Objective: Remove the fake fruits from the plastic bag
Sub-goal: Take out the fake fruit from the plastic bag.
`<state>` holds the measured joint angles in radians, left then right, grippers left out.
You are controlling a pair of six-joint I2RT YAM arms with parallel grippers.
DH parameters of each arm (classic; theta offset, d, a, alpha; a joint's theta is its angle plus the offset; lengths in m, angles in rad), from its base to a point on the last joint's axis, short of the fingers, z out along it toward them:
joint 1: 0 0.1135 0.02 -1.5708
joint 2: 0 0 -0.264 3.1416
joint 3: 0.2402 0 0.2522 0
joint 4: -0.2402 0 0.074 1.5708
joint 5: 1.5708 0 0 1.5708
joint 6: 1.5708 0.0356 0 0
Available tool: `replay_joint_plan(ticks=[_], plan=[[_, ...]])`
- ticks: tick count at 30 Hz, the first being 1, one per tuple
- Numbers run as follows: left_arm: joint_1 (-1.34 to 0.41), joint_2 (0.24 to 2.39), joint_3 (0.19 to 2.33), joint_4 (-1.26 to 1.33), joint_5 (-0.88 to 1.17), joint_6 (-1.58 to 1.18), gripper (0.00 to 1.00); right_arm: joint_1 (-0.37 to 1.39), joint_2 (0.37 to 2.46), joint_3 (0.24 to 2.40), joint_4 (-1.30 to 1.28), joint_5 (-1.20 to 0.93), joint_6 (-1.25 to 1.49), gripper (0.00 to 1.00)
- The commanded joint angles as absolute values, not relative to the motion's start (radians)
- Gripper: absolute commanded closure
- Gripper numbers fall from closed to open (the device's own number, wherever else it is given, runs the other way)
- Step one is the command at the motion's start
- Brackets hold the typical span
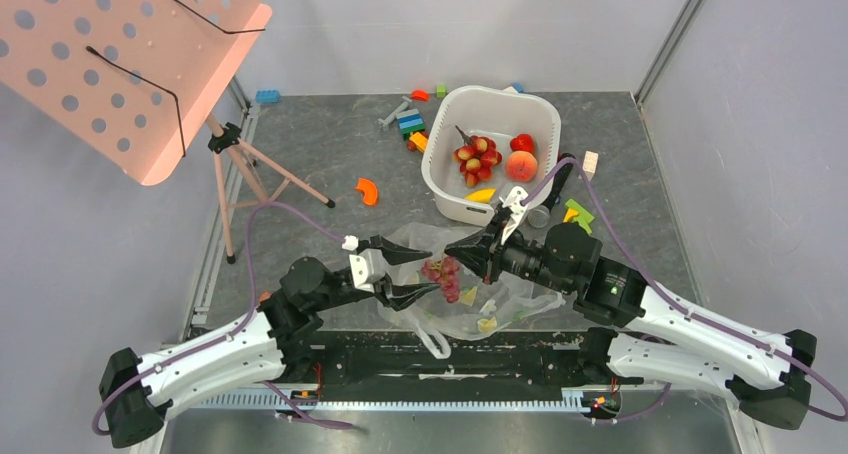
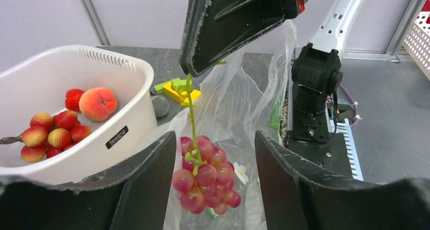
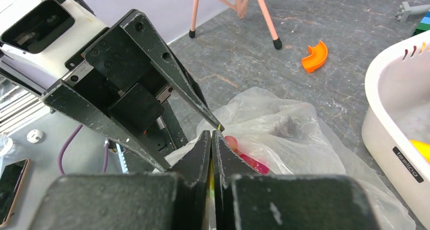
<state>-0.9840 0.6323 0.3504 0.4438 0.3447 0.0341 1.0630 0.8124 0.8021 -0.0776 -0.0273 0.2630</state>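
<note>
Right claw [image 3: 211,133] is pressing its fingers together on the green stem [image 2: 191,113] of the purple grape bunch [image 2: 205,177], which is hanging by that stem over the plastic bag [image 1: 520,299]. Left claw [image 2: 214,139] is standing spread, one finger on each side of the hanging bunch, not gripping it. The bag is lying crumpled on the desk [image 1: 320,144] near the arm bases with pale pieces [image 1: 487,324] inside, and just beyond it the white basin [image 1: 445,199] is holding a red-yellow grape bunch [image 1: 477,157], peach [image 1: 521,165], strawberry [image 1: 521,142] and yellow piece [image 1: 481,195].
</note>
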Motion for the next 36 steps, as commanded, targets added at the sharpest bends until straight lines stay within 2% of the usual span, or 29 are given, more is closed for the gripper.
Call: replay_joint_plan(ticks=[1, 17, 30, 33, 36], plan=[[-0.989, 0.647, 0.352, 0.558, 0.349, 0.09, 0.36, 1.063, 0.792, 0.851, -0.05, -0.084, 0.277, 1.0], [-0.99, 0.697, 0.354, 0.563, 0.389, 0.073, 0.4, 1.063, 0.771, 0.854, -0.028, -0.11, 0.295, 1.0], [-0.991, 0.734, 0.359, 0.572, 0.393, 0.063, 0.52, 1.063, 0.77, 0.857, -0.015, -0.127, 0.302, 1.0], [-0.991, 0.744, 0.366, 0.572, 0.397, 0.061, 0.62, 1.063, 0.767, 0.856, -0.012, -0.128, 0.304, 1.0], [-0.99, 0.754, 0.373, 0.566, 0.406, 0.06, 0.8, 1.063, 0.765, 0.856, -0.012, -0.125, 0.303, 1.0]])
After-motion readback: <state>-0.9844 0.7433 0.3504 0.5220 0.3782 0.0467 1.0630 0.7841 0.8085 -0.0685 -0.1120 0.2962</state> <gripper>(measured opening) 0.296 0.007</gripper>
